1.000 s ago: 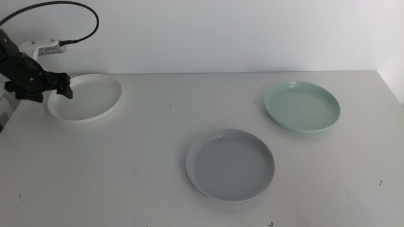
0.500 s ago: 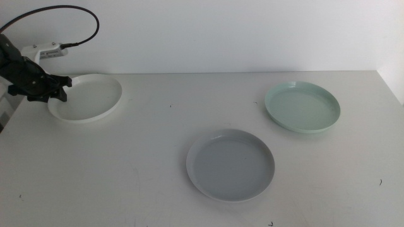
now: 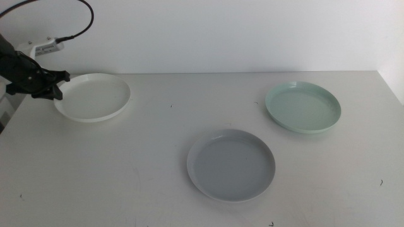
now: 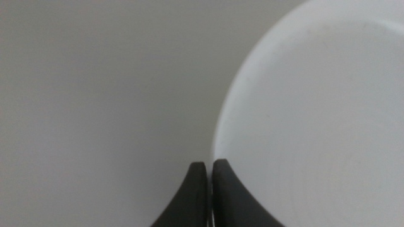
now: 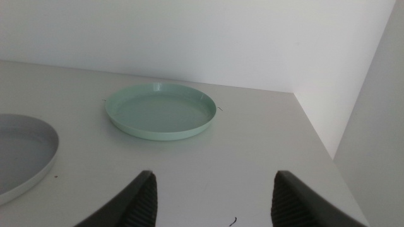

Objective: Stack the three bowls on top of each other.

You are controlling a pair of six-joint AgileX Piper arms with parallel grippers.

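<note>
The white bowl (image 3: pixel 95 96) is at the far left of the table. My left gripper (image 3: pixel 57 85) is at its left rim. In the left wrist view the gripper (image 4: pixel 210 165) has its jaws pressed together on the thin rim of the white bowl (image 4: pixel 315 113). The pale grey-blue bowl (image 3: pixel 231 165) lies at the centre front and the mint green bowl (image 3: pixel 303 107) at the back right, apart from each other. My right gripper (image 5: pixel 214 189) is open and empty, out of the middle view, facing the mint bowl (image 5: pixel 161 110) with the grey-blue bowl (image 5: pixel 19 154) to one side.
A black cable (image 3: pixel 79 28) loops above the left arm against the white back wall. A white side wall (image 3: pixel 394 69) bounds the table at the right. Bare table lies between the white bowl and the other two bowls.
The left gripper's jaws have shut on the white bowl's left rim. The bowl has shifted a little to the right. The other two bowls have not moved.
</note>
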